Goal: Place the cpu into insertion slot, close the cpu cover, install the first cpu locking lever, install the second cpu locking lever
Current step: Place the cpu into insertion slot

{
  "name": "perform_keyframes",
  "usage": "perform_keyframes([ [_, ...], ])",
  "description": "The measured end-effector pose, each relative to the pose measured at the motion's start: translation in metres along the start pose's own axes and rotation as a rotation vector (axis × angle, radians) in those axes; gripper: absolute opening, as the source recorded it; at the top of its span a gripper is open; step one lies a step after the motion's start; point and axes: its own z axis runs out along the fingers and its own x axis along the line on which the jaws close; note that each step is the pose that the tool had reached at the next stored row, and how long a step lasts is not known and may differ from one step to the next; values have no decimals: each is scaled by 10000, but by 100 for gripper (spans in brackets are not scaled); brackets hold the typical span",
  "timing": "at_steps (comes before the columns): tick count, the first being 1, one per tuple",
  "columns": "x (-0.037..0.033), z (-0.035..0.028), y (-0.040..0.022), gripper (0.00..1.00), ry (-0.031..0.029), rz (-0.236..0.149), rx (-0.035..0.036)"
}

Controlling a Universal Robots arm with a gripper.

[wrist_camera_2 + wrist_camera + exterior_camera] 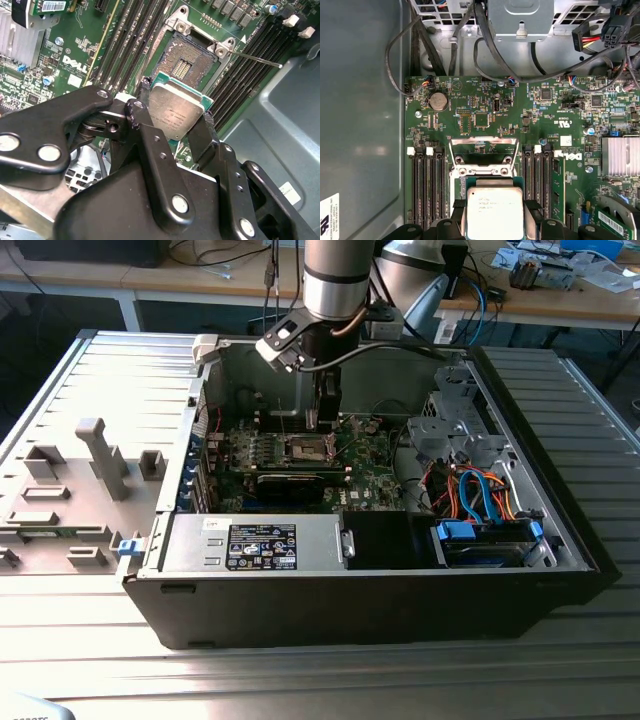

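The cpu (177, 112) sits clamped between the two black fingers (142, 125) of the gripper (176, 102), which press on its opposite edges; its silvery metal top faces the camera in both wrist views, and its green edge shows along the side nearest the fingertips. It is held flat and clear of the board, not seated.

Just beyond the fingertips lies the insertion slot (187, 60), its dark centre and rows of contacts bare inside a silver rim. In the first wrist view the cpu (495, 212) hangs between the fingers (457, 210) with the cpu cover (484, 150) just past it, swung open so that the green board shows through its square window. A thin locking lever (255, 59) juts from one corner of the slot, out over the black memory slots (240, 75).

More memory slots (427, 185) run along either side of the fingers. Farther out on the motherboard (485, 95) sit a round coin battery (438, 101) and a finned silver heatsink (620, 156), with black cables (490, 45) looping past the board's far edge.

In the exterior view the gripper (325, 420) reaches straight down into the open computer case (400, 610), just over the slot (308, 448), and the case lies on a ribbed metal table (130, 660)
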Motion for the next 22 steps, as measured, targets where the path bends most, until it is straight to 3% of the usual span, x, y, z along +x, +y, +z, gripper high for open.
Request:
perform_keyframes([
  [22, 1, 42, 0, 54, -6, 0, 0],
])
